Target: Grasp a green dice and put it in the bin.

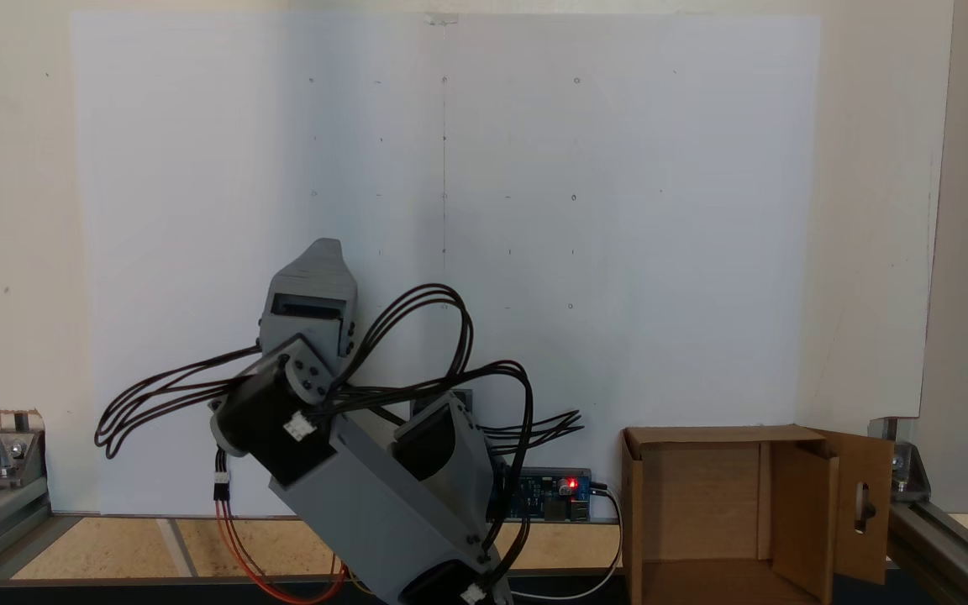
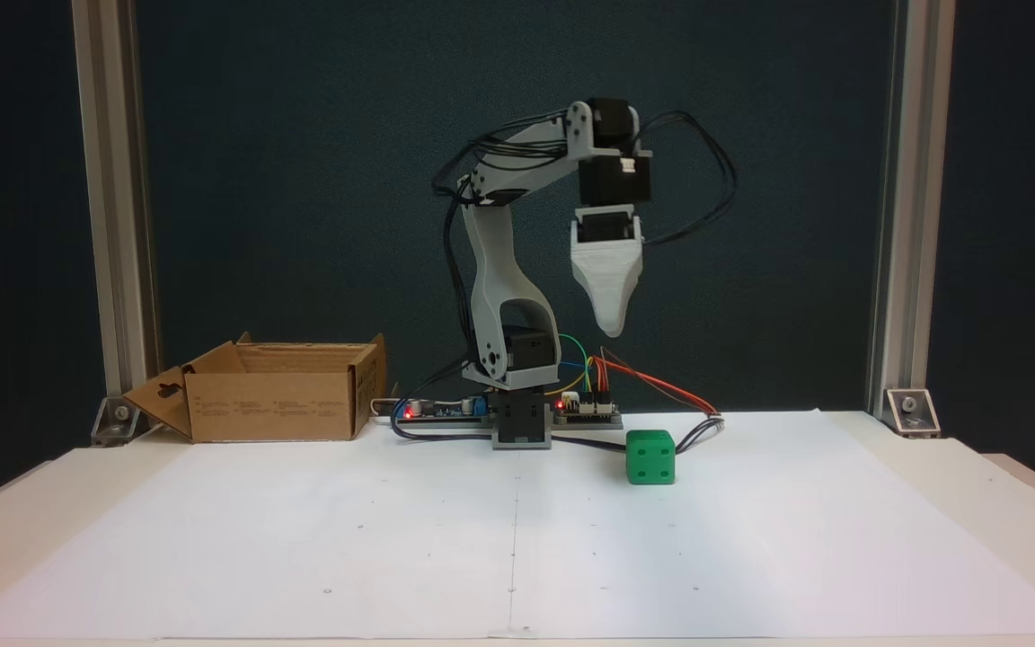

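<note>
White paper (image 2: 517, 539) covers most of the table (image 2: 1021, 503) beneath me, marked with faint dots and a thin centre line, and nearly all of it lies bare in both fixed views. Aluminium frame posts (image 2: 113, 207) stand at the table's back corners in a fixed view, with a dark backdrop between them.

My tool (image 2: 612, 325) hangs high above the table, pointing down, and I see it as a single tapered white tip with one jaw behind the other, so I cannot tell whether it is parted or closed. Nothing is visibly in it. From the camera above, my tool (image 1: 326, 245) shows only its grey back, with black cables looping round my arm.

My green dice (image 2: 650, 456) sits on the paper just right of my base (image 2: 522, 422) in that fixed view, below and a little right of my tool, well apart from it, close to a bundle of coloured wires (image 2: 661, 391). Its front face shows 4 pips.

My bin (image 2: 279, 404), a brown cardboard box, stands at the far left near the post, well apart from the dice. Its flaps are open, and 1 flap (image 2: 163, 395) has a slot cutout. Small printed lines run across its front wall, too small to read. From above, the bin (image 1: 702, 504) shows a bare cardboard floor with nothing inside.
</note>
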